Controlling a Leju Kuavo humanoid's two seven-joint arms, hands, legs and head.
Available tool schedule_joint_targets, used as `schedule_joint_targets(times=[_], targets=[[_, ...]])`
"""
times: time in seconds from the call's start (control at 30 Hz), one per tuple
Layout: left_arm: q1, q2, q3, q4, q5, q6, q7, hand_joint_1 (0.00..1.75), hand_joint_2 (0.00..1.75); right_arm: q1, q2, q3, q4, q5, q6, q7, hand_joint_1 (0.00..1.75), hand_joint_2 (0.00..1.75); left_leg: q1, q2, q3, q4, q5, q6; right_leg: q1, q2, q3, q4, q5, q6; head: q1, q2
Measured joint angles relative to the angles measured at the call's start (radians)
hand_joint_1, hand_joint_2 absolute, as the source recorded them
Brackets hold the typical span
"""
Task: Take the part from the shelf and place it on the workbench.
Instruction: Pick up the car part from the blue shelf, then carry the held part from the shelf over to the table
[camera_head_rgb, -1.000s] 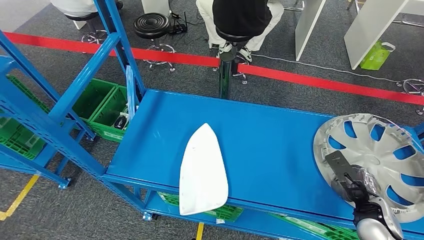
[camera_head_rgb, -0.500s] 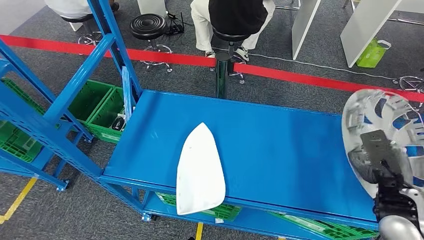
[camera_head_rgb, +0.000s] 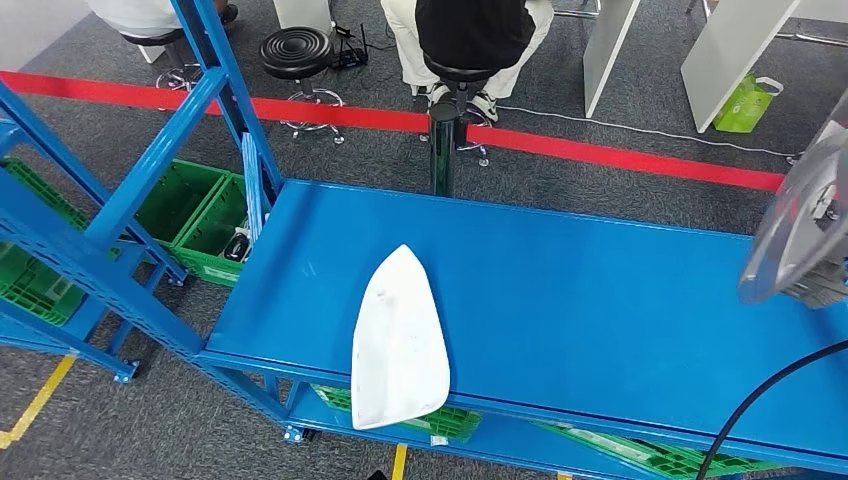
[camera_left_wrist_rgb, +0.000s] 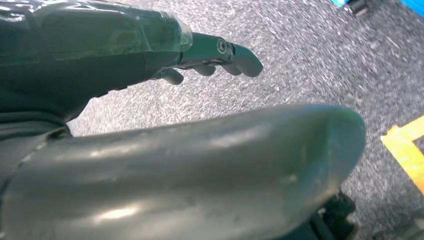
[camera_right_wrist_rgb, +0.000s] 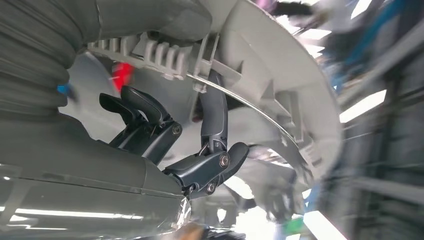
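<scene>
Silver hubcap (camera_head_rgb: 805, 215) stands tilted on edge at the far right of the head view, lifted above the blue shelf (camera_head_rgb: 560, 290). One white panel (camera_head_rgb: 398, 340) lies on that shelf, overhanging its front edge. Two stools and a seated person sit beyond a red floor line on grey carpet. Left wrist view: the left hand (camera_left_wrist_rgb: 150, 55) hangs over carpet, fingers extended, holding nothing. Right wrist view: the right hand (camera_right_wrist_rgb: 190, 145) grips the hubcap's (camera_right_wrist_rgb: 280, 85) ribbed rim.
</scene>
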Motion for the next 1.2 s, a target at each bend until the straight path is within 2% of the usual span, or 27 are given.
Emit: schedule_joint_targets(times=[0.17, 0.3, 0.43, 0.57, 0.63, 0.97, 1.2], targets=[[0.002, -0.003, 0.002, 0.000, 0.063, 0.027, 0.000, 0.00, 0.00, -0.032, -0.008, -0.001, -0.130, -0.022, -0.008, -0.053, 1.75, 1.75, 0.000, -0.007, -0.001, 0.000, 0.000, 0.000, 0.000, -0.001, 0.000, 0.000, 0.000, 0.000, 0.000, 0.000], [0.002, -0.006, 0.007, -0.001, 0.095, 0.028, 0.000, 0.00, 1.75, -0.036, -0.010, -0.001, -0.180, -0.003, -0.009, -0.059, 1.75, 1.75, 0.000, -0.010, -0.001, 0.000, 0.000, 0.000, 0.000, -0.003, 0.000, -0.001, 0.000, -0.001, 0.000, 0.000], [-0.001, -0.015, 0.041, -0.004, 0.172, 0.006, 0.003, 0.00, 1.75, 0.007, -0.001, 0.013, -0.239, 0.134, -0.008, -0.079, 1.75, 1.75, 0.000, -0.012, -0.002, 0.000, 0.000, 0.000, 0.000, -0.005, 0.000, -0.001, -0.001, 0.000, 0.000, 0.000], [-0.006, -0.020, 0.073, -0.004, 0.207, -0.011, 0.003, 0.00, 1.75, 0.098, 0.043, 0.041, -0.248, 0.327, 0.002, -0.110, 1.75, 1.75, 0.000, -0.012, -0.002, 0.000, 0.000, 0.000, 0.001, -0.005, 0.001, -0.001, -0.001, 0.000, 0.000, 0.000], [-0.006, -0.021, 0.088, -0.004, 0.218, -0.014, 0.003, 0.00, 1.75, 0.141, 0.065, 0.055, -0.249, 0.375, 0.006, -0.121, 1.75, 1.75, 0.000, -0.012, -0.002, 0.000, 0.000, 0.000, 0.001, -0.006, 0.001, -0.001, -0.001, 0.000, 0.000, 0.000], [-0.006, -0.019, 0.138, -0.004, 0.259, -0.087, 0.003, 0.00, 1.75, 0.267, 0.126, 0.095, -0.249, 0.391, 0.004, -0.149, 1.75, 1.75, 0.000, -0.012, -0.001, 0.000, 0.000, 0.000, 0.001, -0.005, 0.001, -0.001, -0.001, 0.000, 0.000, 0.000], [-0.005, -0.019, 0.167, -0.007, 0.294, -0.087, 0.003, 0.00, 1.75, 0.363, 0.175, 0.112, -0.249, 0.420, -0.009, -0.244, 1.75, 1.75, 0.000, -0.013, -0.001, 0.000, 0.001, -0.001, 0.001, -0.005, 0.001, 0.000, -0.001, 0.000, 0.000, 0.000]])
